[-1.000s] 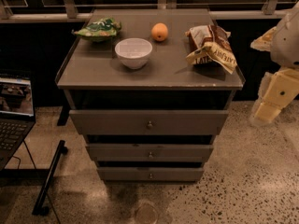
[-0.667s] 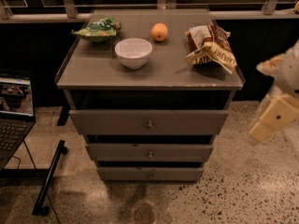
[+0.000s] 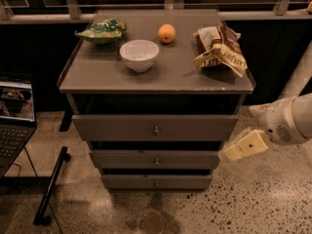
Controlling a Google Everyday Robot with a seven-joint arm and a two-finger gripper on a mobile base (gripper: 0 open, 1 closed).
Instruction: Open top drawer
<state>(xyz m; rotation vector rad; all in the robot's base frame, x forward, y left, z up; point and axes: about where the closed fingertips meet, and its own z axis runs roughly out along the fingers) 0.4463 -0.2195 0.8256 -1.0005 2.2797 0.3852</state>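
Tool (image 3: pixel 230 152) near top drawer (image 3: pixel 117 127), three drawers (image 3: pixel 122 158)

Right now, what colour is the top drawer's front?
The top drawer is grey-brown, camera view; end effector hangs lower right of it.

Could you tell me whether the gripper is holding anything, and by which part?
Nothing, as far as shows: the gripper hangs right of the drawers, away from the knob of the top drawer.

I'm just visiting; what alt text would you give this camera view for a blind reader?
A robot's gripper hangs low at the right, beside a grey three-drawer cabinet, away from the knob on the top drawer. On top sit a white bowl, an orange, a brown chip bag and a green packet.
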